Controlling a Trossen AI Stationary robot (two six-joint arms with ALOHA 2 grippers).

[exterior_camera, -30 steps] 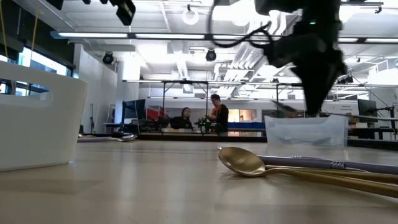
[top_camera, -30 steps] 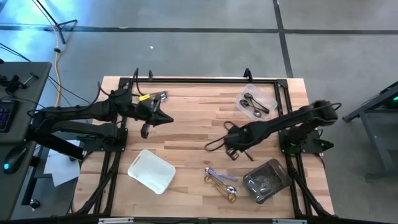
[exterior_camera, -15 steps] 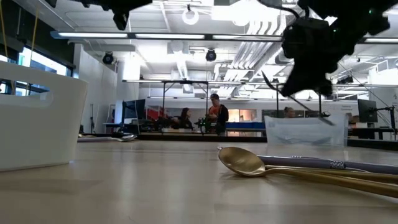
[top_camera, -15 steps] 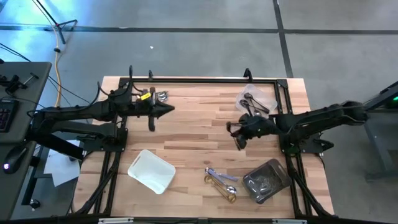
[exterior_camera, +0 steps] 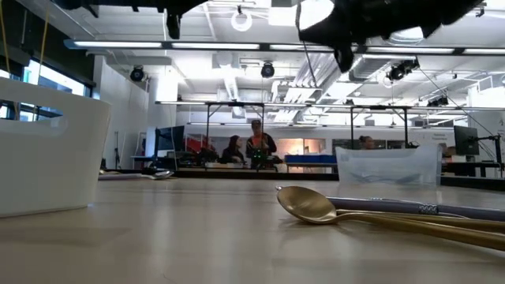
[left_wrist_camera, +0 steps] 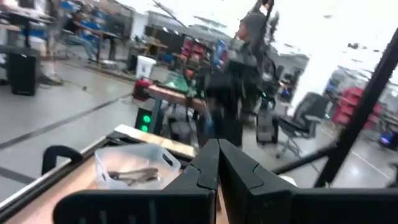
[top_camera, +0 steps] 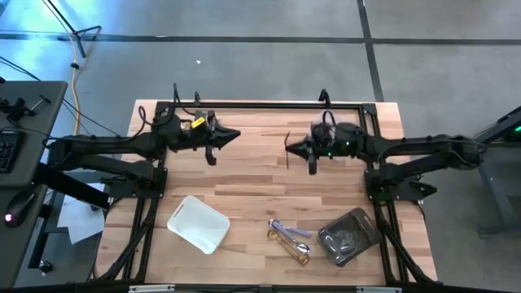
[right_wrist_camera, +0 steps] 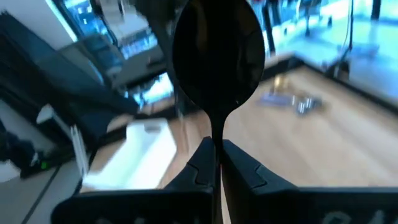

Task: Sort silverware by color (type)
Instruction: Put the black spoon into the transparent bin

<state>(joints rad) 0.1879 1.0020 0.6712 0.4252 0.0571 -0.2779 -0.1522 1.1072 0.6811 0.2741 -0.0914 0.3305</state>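
My right gripper (top_camera: pixel 290 147) hangs level over the middle of the table, pointing left, shut on a black spoon (right_wrist_camera: pixel 216 53). My left gripper (top_camera: pixel 234 136) faces it from the left, shut and holding nothing. Loose silverware (top_camera: pixel 290 238) lies on the table near the front: a gold spoon (exterior_camera: pixel 309 205) and silver pieces. More silver pieces (top_camera: pixel 210 124) lie at the far left. A clear tray (left_wrist_camera: pixel 134 168) holding dark spoons stands at the far right, mostly hidden under my right arm in the high view. My right gripper pinches the black spoon's handle just behind the bowl (right_wrist_camera: pixel 217 134) between its two fingers. The fingers come in level from the table's right. The spoon lies across them, its bowl standing out past the fingertips, lifted clear of the table.
A white tray (top_camera: pixel 198 222) stands near the front left. A dark grey tray (top_camera: pixel 348 236) stands at the front right. A black frame (top_camera: pixel 260 104) runs along the table's far edge. Bare wood lies between the two grippers. People stand in the room beyond the table.
My right gripper has risen from the middle of the table and gone toward the far edge and the left, tipping from pointing down to level, with the black spoon still in it. My left gripper has moved a little toward the right and the far edge.
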